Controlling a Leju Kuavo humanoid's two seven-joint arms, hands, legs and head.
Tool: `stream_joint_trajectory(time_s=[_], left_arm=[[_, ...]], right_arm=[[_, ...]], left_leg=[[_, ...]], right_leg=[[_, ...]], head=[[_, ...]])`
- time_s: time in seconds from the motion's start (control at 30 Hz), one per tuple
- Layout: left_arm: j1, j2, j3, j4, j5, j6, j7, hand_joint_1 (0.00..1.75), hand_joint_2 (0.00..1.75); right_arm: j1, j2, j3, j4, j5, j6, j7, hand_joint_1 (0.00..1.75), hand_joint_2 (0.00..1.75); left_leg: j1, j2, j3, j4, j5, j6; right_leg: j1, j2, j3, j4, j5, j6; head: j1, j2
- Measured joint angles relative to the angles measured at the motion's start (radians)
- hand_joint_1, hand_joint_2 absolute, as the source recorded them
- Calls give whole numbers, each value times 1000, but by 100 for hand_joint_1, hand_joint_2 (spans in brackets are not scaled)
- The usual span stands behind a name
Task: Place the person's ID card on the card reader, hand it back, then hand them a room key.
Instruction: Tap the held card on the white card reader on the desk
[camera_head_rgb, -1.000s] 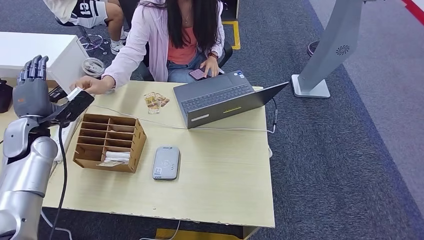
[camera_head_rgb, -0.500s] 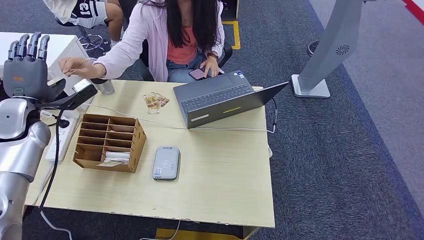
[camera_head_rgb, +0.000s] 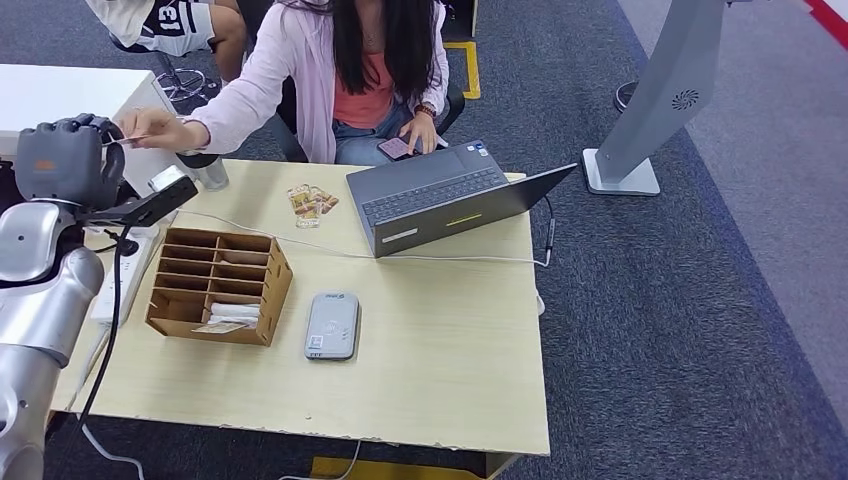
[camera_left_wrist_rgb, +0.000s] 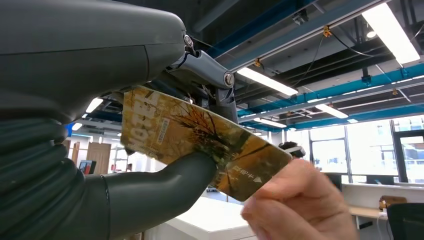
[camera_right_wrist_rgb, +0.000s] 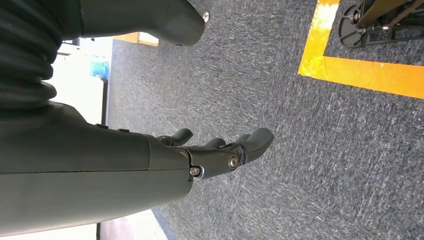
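The left hand (camera_head_rgb: 62, 160) was spread with fingers upright half a second ago; now its fingers are curled over, and the ID card (camera_left_wrist_rgb: 200, 142) is pinched between thumb (camera_left_wrist_rgb: 165, 187) and fingers. In the left wrist view the far end of the card is still gripped by the person's hand (camera_left_wrist_rgb: 295, 207), so the handover is judged to be mid-way: the card is shared, not yet released. In the head view the person's hand (camera_head_rgb: 150, 130) is seen to have been brought up to the robot's hand, above the table's (camera_head_rgb: 440, 370) far left corner. The first step, taking the card, is therefore nearly done; the reader (camera_head_rgb: 332, 325) has not yet been reached and lies well apart, near the front of the table, just beside the wooden box (camera_head_rgb: 225, 275).

The card is thin, flat and stiff, glossy, printed in amber and brown with a tree-like picture. The reader is a rounded grey slab, smooth plastic. The box is made of thin ply, divided into open compartments, with pale cards lying in the nearest row. The table top is pale laminate, chipped along its front edge. A grey laptop (camera_head_rgb: 440, 195) stands open at the far side.

The right hand (camera_right_wrist_rgb: 220, 150) is held low over grey carpet, empty, its fingers loosely apart.
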Motion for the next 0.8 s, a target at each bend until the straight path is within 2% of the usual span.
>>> stream_joint_trajectory(time_s=[0.33,0.8], left_arm=[[18,-1,-4,2,25,3,-24,175,175],[67,-27,-12,-5,52,9,-62,175,175]], right_arm=[[0,0,0,0,0,0,-1,0,175],[0,0,0,0,-1,0,-1,0,175]], left_leg=[[0,0,0,0,0,0],[0,0,0,0,0,0]], right_leg=[[0,0,0,0,0,0],[0,0,0,0,0,0]], head=[[0,0],[0,0]])
